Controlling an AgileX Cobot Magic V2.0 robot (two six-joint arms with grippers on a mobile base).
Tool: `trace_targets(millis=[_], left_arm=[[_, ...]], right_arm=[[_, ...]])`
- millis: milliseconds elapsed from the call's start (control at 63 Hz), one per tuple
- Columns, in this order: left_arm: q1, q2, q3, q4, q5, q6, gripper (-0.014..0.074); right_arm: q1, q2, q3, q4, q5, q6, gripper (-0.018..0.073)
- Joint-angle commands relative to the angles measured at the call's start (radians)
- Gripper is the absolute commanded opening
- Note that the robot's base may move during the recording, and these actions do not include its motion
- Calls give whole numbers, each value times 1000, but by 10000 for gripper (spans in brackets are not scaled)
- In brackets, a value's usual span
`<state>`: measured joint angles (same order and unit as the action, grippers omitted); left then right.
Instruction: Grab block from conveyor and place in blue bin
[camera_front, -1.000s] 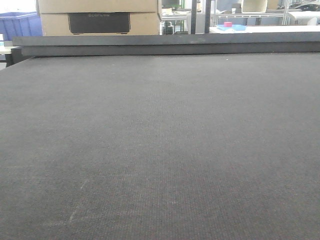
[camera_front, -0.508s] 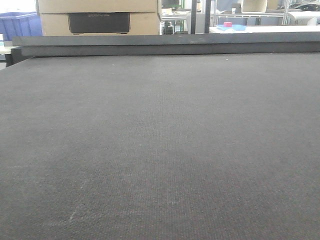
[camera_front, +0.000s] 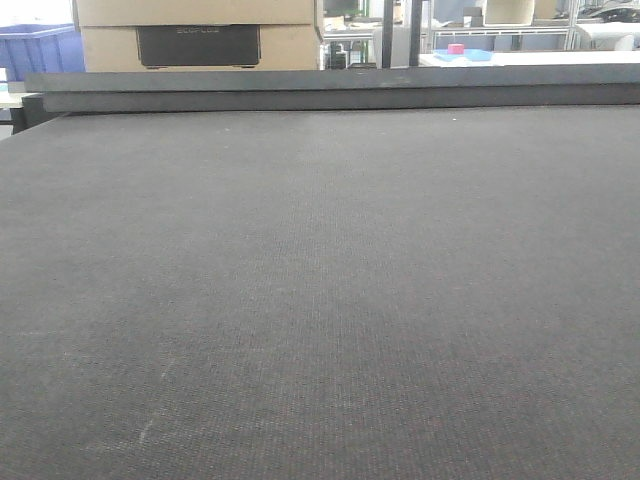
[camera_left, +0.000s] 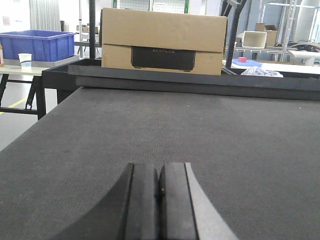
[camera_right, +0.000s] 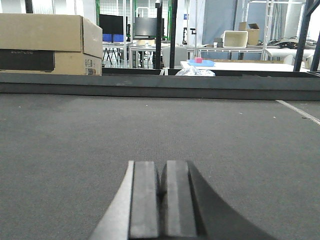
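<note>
Cut off / unclear:
- Both wrist views crop their gripper at the bottom edge, so only the finger ends show.
- Front view: blue bin (camera_front: 35, 50) is clipped by the left edge and the cardboard box (camera_front: 200, 35) by the top edge.
- Small pink item (camera_front: 456, 48) sits on something flat and blue on a far white table (camera_right: 235, 65). It is too small to tell what it is.

Surroundings:
- Conveyor belt (camera_front: 320, 280) fills nearly every view: dark grey, woven, with faint pale scuffs near the lower left.
- A dark rail (camera_front: 330, 90) runs along its far side.
- The box stands just behind the rail, a black panel on its face.
- The bin rests on a table off the belt's far left corner, a white cup (camera_left: 24, 59) just beside it.

Count: one belt, one bin, one box, one cup, one pink item, two grippers.

Left gripper (camera_left: 159, 175): pads pressed together, nothing between them, low over the belt.
Right gripper (camera_right: 162, 172): likewise clenched on nothing, low over the belt.
</note>
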<state>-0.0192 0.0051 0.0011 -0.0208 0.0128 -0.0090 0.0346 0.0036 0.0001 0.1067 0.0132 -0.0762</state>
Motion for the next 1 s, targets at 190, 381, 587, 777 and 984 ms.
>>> trace_targets(millis=[190,381,587,777,984], left_arm=[[-5,-5,-1,0,-83,-3,-111],[-5,-5,-1,-110,-275,-3,-111],[-3,-5,-25,-170,-394,-3,-111],[-3,-5,-144,-181,-390,21,-111],[-3,79,-276,-181,-312,34,-111]], right_arm=[[1,-4,0,-3,-233,-2,-162],[1,-4,0,9,-400,-2,-162],[1,-4,-54,11,-410,-2,-162],[1,-4,-204,11,-342,-2,-162],[1,84,-329,11,-294,-2,-162]])
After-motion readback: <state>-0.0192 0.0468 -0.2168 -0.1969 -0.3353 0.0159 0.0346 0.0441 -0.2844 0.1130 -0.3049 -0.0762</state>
